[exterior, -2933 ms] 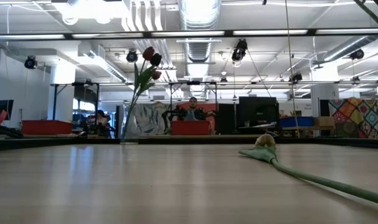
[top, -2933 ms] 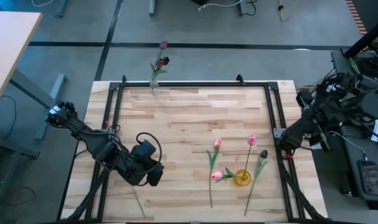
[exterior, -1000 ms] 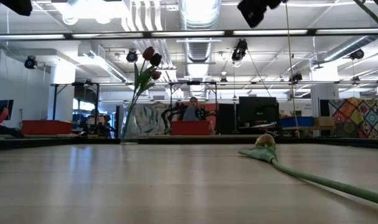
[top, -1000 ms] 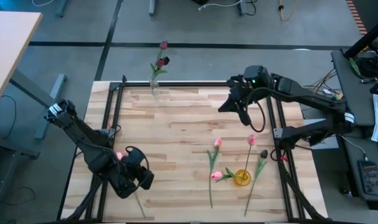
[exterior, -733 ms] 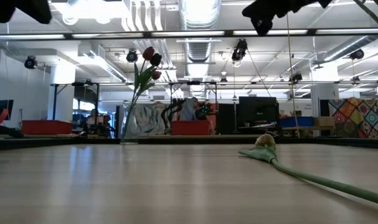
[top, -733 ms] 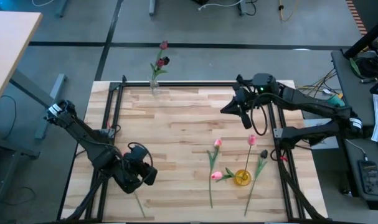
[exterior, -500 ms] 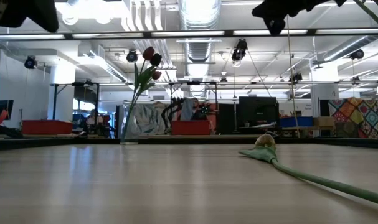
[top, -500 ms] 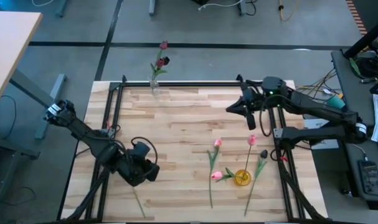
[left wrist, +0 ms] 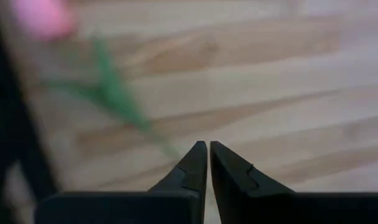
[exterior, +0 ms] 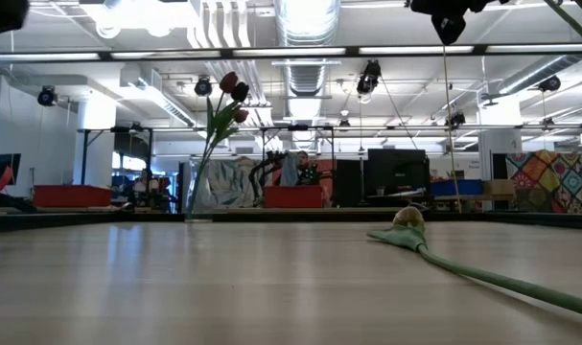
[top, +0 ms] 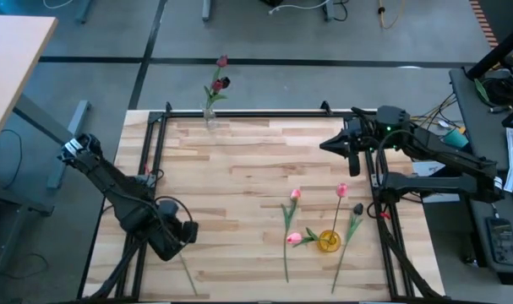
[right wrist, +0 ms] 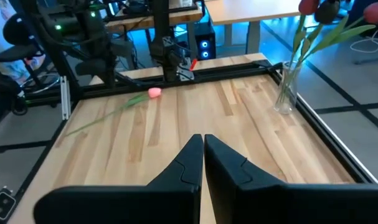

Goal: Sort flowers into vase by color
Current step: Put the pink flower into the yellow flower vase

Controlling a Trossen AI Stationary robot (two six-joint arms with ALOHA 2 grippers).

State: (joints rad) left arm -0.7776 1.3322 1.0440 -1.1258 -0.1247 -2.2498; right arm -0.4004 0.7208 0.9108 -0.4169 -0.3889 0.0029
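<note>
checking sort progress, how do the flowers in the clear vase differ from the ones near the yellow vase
The flowers in the clear vase stand upright at the table's far edge, heads dark maroon. The flowers by the yellow vase stand in it or lie flat on the wood, mostly light pink, one dark. All share thin green stems.

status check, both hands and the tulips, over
Left hand shut, empty, over a pink tulip. Right hand shut, empty, raised at the right edge. Clear glass vase holds dark tulips. Nothing blocking.
</note>
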